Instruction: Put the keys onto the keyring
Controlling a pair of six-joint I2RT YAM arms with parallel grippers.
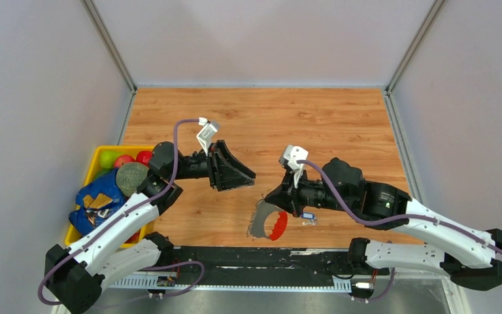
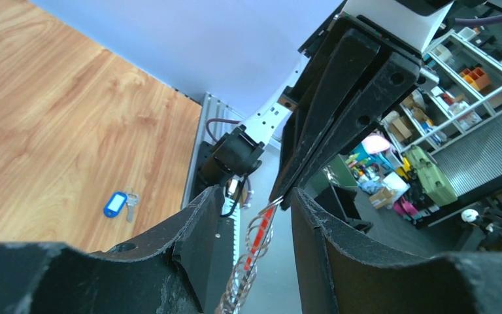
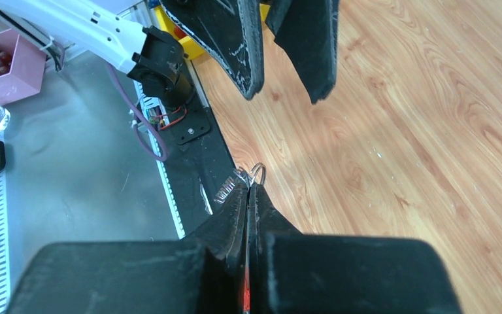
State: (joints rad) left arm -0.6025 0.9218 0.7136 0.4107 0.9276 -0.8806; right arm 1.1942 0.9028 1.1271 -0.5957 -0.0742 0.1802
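The keyring hangs from my right gripper (image 1: 269,196), its red loop (image 1: 277,227) and grey glittery piece (image 1: 259,222) just above the table's near edge. In the right wrist view the gripper (image 3: 250,191) is shut on the keyring, with a thin metal ring (image 3: 257,172) poking past the tips. The keys with their blue tag (image 1: 308,217) lie on the wood beside the right gripper and show in the left wrist view (image 2: 117,203). My left gripper (image 1: 243,175) is open and empty, facing the right one. The keyring shows edge-on (image 2: 256,247) past the left gripper's tips.
A yellow bin (image 1: 95,159) at the left edge holds round fruit, a blue bag (image 1: 97,199) and a grey-green lump. Grey walls enclose the table on three sides. A black rail (image 1: 255,256) runs along the near edge.
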